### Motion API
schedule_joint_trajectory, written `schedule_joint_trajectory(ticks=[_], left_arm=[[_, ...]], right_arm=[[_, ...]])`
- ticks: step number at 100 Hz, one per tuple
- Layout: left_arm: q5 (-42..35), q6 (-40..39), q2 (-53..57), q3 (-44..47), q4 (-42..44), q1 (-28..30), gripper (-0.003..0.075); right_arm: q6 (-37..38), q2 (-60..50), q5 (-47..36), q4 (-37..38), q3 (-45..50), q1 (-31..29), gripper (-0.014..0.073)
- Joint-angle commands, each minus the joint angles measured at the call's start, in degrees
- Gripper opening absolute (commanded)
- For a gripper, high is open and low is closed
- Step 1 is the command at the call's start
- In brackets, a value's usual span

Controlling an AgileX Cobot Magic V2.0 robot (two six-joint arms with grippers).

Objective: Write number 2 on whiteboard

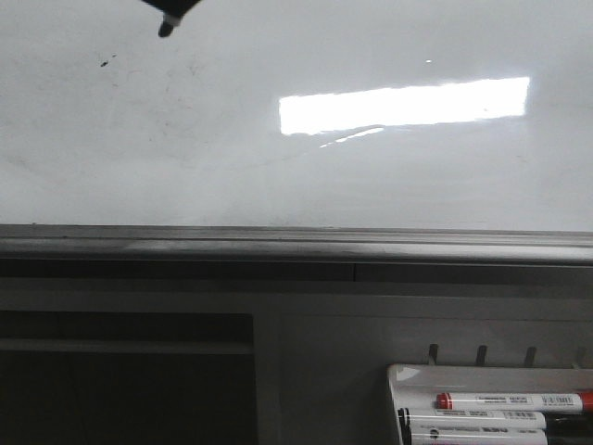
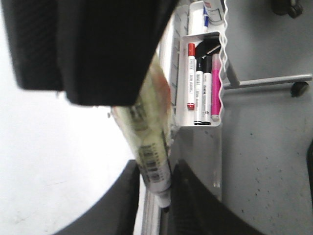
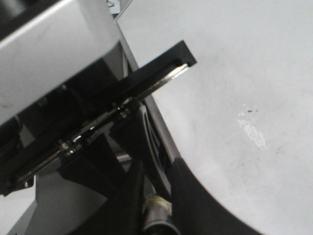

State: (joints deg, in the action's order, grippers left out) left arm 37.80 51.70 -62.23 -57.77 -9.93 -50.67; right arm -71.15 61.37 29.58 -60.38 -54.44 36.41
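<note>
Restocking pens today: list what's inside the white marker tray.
The white marker tray holds a red-capped marker, two black-capped markers, and a pink one, side by side. The front view cuts most of the tray off; anything under the markers is hidden.

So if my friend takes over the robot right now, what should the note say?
Left gripper: shut on a black marker, tip pointing out past the fingers. In the front view the marker tip hangs at the top left of the whiteboard.
Right gripper: something sits between its fingers, but open or shut is unclear.
Spare markers lie in the marker tray.
Done: marker picked up.
Left: no number 2 shows on the board; the whole digit remains.
</note>
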Motion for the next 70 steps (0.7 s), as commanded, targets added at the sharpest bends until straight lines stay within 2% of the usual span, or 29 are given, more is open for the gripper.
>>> schedule_joint_trajectory(ticks=[1, 6, 10, 15, 23, 33, 40, 47, 57, 70], left_arm=[[-8.7, -5.0, 4.1, -2.3, -1.5, 0.9, 0.0303], [-8.6, -8.1, 6.0, -2.3, -1.5, 2.2, 0.0405], [-8.5, -9.8, 7.4, -2.3, -1.5, 3.4, 0.0456], [-8.2, -11.9, 9.6, -2.3, -1.5, 4.9, 0.0477], [-8.1, -15.0, 13.9, -1.7, -1.3, 8.7, 0.0459], [-9.6, -18.6, 19.5, 0.7, -1.3, 14.6, 0.0384], [-11.4, -23.0, 23.2, 3.5, -1.4, 18.7, 0.0299], [-12.4, -25.5, 26.5, 6.9, -1.6, 22.2, 0.0185], [-13.8, -25.6, 30.5, 12.1, -3.3, 25.9, -0.0018], [-14.2, -25.6, 33.3, 16.2, -6.3, 28.3, -0.002]], right_arm=[[-1.9, -0.3, -5.0, -2.1, -1.5, 0.2, -0.0071], [-3.5, -0.3, -8.5, -1.9, -1.9, 0.2, -0.0071], [-4.8, -0.2, -10.7, -2.0, -2.4, 0.2, -0.0071], [-6.2, -0.2, -13.7, -2.0, -2.9, 0.2, -0.0071], [-9.0, 0.6, -17.0, -1.8, -4.6, 0.2, -0.0071], [-13.8, 2.9, -21.4, -1.8, -6.7, 0.2, -0.0071], [-17.3, 5.0, -23.5, -1.8, -7.4, 0.2, -0.0071], [-19.5, 7.1, -24.9, -1.8, -7.7, 0.2, -0.0071], [-19.8, 9.6, -27.9, -1.8, -7.7, 0.2, -0.0071], [-19.9, 12.1, -32.6, 0.2, -7.7, 0.2, -0.0071]])
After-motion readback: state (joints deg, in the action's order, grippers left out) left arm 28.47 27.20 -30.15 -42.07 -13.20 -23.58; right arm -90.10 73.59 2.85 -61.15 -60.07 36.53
